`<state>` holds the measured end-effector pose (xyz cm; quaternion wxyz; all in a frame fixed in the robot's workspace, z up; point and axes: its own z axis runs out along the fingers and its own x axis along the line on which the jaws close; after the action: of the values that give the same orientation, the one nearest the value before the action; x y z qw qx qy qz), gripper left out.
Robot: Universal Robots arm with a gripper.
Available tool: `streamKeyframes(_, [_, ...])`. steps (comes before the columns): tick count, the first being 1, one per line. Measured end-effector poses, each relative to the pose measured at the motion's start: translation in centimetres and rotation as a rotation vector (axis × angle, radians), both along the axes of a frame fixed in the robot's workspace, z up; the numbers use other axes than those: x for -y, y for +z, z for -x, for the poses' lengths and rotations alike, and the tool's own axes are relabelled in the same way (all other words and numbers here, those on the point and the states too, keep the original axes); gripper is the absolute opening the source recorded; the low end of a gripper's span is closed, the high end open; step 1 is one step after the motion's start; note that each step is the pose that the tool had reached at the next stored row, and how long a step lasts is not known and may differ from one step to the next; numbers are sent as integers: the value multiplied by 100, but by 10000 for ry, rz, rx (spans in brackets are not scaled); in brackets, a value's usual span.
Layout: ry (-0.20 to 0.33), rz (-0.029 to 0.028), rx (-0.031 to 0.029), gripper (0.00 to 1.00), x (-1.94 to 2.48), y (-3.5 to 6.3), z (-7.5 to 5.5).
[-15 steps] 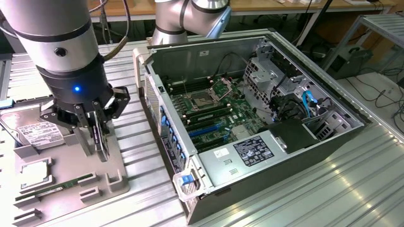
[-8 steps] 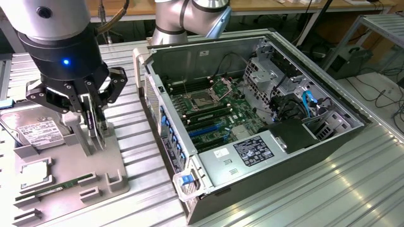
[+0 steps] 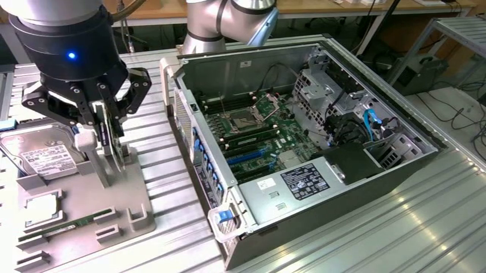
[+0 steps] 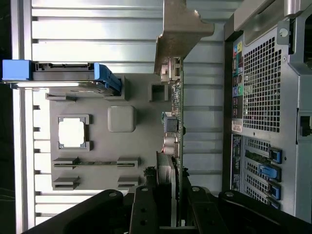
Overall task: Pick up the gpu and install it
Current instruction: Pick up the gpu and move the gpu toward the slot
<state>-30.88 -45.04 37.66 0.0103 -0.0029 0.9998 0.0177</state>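
The gripper (image 3: 108,136) is clamping its 2 fingers on the gpu (image 4: 172,122), standing upright in the grey tray (image 3: 125,205) beside the open computer case (image 3: 251,239), so pickup probably calls for a straight lift.

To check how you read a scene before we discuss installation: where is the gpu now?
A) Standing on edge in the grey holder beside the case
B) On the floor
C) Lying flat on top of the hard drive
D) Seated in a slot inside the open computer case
A: the gpu stands on edge in the grey holder beneath the gripper, outside the open computer case.
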Motion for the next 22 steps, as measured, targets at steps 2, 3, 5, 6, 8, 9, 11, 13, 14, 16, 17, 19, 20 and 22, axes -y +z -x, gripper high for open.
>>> streamKeyframes(2, [0,0,0,28,0,34,0])
streamKeyframes(3, [0,0,0,28,0,67,0])
streamKeyframes(5, [0,0,1,28,0,120,0])
streamKeyframes(6, [0,1,0,28,0,136,0])
streamKeyframes(8, [0,-2,0,28,0,187,0])
streamKeyframes(9, [0,-4,1,28,0,202,0])
streamKeyframes(11, [0,-7,0,28,0,233,0])
streamKeyframes(13, [0,-13,0,28,0,280,0])
streamKeyframes(14, [0,-15,0,28,0,299,0])
streamKeyframes(16, [0,-15,0,28,0,347,0])
streamKeyframes(17, [0,-18,1,28,0,357,0])
streamKeyframes(19, [0,-19,-1,28,0,398,0])
streamKeyframes(20, [0,-21,-1,28,0,425,0])
streamKeyframes(22, [0,-29,1,28,0,456,0])
